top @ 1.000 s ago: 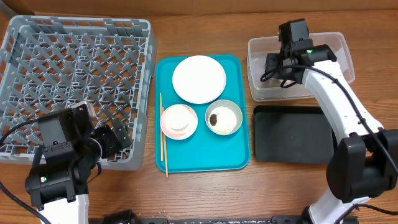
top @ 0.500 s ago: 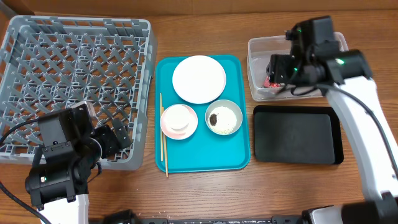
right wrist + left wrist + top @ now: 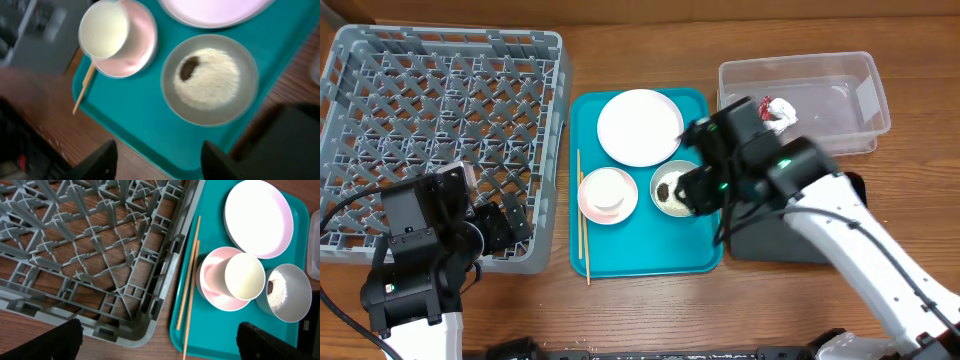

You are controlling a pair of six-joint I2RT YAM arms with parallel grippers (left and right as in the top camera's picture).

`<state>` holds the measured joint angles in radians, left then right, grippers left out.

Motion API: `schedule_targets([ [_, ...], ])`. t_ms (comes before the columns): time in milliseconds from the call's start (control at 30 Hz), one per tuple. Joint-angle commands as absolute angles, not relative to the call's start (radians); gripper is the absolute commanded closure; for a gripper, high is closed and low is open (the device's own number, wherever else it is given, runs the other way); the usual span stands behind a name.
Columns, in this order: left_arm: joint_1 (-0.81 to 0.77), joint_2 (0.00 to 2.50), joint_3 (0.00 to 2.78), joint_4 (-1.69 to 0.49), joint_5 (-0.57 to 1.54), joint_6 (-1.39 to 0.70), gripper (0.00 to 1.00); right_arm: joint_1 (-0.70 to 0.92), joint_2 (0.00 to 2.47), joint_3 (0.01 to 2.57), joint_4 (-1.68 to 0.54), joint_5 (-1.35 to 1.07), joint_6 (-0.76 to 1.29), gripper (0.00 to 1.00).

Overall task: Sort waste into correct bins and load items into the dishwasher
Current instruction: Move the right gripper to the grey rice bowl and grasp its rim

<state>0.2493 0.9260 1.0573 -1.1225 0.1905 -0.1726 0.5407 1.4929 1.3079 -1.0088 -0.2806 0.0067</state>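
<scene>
The right gripper point(image 3: 159, 149) hung low over the teal tray point(image 3: 645, 245) with its 2 fingers point(image 3: 106, 162) about half open and nothing between them. In the wrist view the bowl point(image 3: 210, 80) sat just ahead of the fingertips, nearer the right-hand finger, not touching either. It held a bed of rice point(image 3: 212, 82) with a dark lump point(image 3: 189, 67) on its left side. From above, the arm covered the bowl's right edge.

The cup point(image 3: 102, 27) stood on a small dish point(image 3: 136, 42) further ahead and to the left of that claw, and the plate point(image 3: 640, 127) lay beyond the bowl.

The red wrapper point(image 3: 764, 107) and white paper scrap point(image 3: 782, 110) lay together in the clear tub point(image 3: 840, 95), well apart from the claw. The black tray point(image 3: 755, 245) was mostly hidden under the arm.

The left gripper point(image 3: 159, 330) was spread open and also empty. It hovered over the near corner of the dish rack point(image 3: 90, 245), with the 2 chopsticks point(image 3: 190, 285) ahead of it, lying side by side along the teal tray's left edge.
</scene>
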Motion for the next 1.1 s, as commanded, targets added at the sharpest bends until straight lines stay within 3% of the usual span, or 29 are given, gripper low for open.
schedule_targets([
  [0,0.255,0.928,1.081,-1.119,0.202,-0.145,0.0,0.616,1.501,1.213,-0.891,-0.27,-0.023,0.53],
  [433,0.255,0.928,1.081,-1.119,0.203,-0.145,0.0,0.704,1.645,1.099,-0.581,-0.158,0.01,0.54],
  [767,0.255,0.928,1.08,-1.119,0.203,-0.145,0.0,0.706,1.782,1.099,-0.535,-0.162,0.061,0.7],
  [1067,0.255,0.928,1.08,-1.119,0.203,-0.145,0.0,0.706,1.797,1.098,-0.538,-0.149,0.09,0.73],
])
